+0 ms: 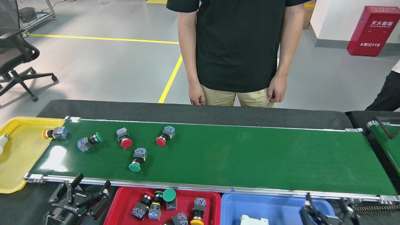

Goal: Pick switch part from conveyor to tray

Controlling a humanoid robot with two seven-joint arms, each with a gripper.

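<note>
Our left claw (83,194) hangs low beside the red tray (125,200), fingers spread and empty. Our right claw (325,209) pokes up over the blue tray (268,204), fingers apart, below the conveyor (250,156)

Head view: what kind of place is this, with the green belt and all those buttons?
Probably a factory floor or robot test hall. A long glossy green conveyor belt carries mushroom-headed push-button switch parts, a red plastic sorting tray sits beside it, and yellow lines mark the grey floor.
</note>
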